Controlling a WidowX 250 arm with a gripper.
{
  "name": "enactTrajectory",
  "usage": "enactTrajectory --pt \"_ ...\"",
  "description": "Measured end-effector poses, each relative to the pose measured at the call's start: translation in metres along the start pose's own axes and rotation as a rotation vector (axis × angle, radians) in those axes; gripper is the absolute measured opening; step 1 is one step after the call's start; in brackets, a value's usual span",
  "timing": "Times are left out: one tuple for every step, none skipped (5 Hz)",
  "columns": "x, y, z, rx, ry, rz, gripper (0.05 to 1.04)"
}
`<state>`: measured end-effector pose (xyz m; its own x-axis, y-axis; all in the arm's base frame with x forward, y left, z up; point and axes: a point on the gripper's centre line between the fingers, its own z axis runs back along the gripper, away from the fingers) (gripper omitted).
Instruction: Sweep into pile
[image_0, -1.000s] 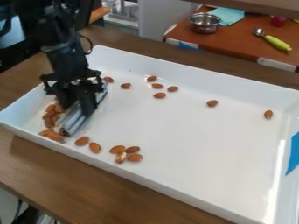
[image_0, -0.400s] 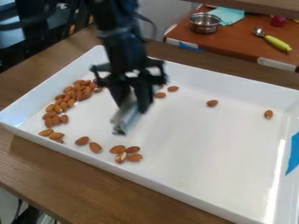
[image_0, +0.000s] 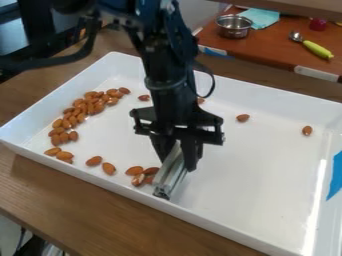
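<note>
Gripping a long, pale grey, metallic-looking sweeping piece (image_0: 171, 181), the black two-finger gripper (image_0: 178, 166) hangs over the near part of a big white rectangular tray (image_0: 260, 175), its fingers closed on either side of the piece. From where I stand, the piece slants down toward the near wall, just beside a little cluster of brown almonds (image_0: 134, 171), part of which it hides from me. Two more almonds (image_0: 109, 168) lie a bit to the left, near that same wall. Most of the nuts form a curved band (image_0: 81, 109) along the tray's left end. A single almond (image_0: 144, 98) sits toward the back, and two others (image_0: 242, 118) lie well apart over on the right. The tray rests on a brown wooden table (image_0: 100, 215); behind, a round steel bowl (image_0: 234, 26) stands beside a light blue cloth (image_0: 262, 18).
</note>
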<state>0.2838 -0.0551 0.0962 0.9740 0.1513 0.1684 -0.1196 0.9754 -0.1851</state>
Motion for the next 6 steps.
enactTrajectory --pt "-0.003 0.008 -0.013 0.037 -0.003 0.002 0.379" --pt "-0.002 0.019 -0.016 0.076 -0.023 -0.008 0.379" --pt "-0.001 0.036 -0.016 0.155 0.018 -0.045 0.379" --pt "0.010 0.064 -0.012 0.219 0.055 -0.046 0.379" --pt "0.015 0.083 -0.010 0.277 0.047 -0.092 0.379" --pt "0.021 0.115 -0.005 0.334 0.023 -0.138 0.379"
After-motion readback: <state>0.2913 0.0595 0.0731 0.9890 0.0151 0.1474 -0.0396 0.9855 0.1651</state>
